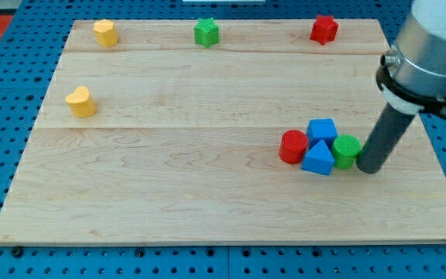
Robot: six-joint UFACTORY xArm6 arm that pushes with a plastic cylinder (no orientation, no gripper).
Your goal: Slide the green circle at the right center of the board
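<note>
The green circle sits at the view's lower right, touching a blue triangle on its left and close to a blue cube above it. A red circle stands left of the blue blocks. My tip rests on the board right against the green circle's right side. The rod rises up and to the right from there.
A green star and a red star lie near the view's top edge. A yellow hexagon is at the top left and a yellow heart is at the left. The wooden board ends just right of my tip.
</note>
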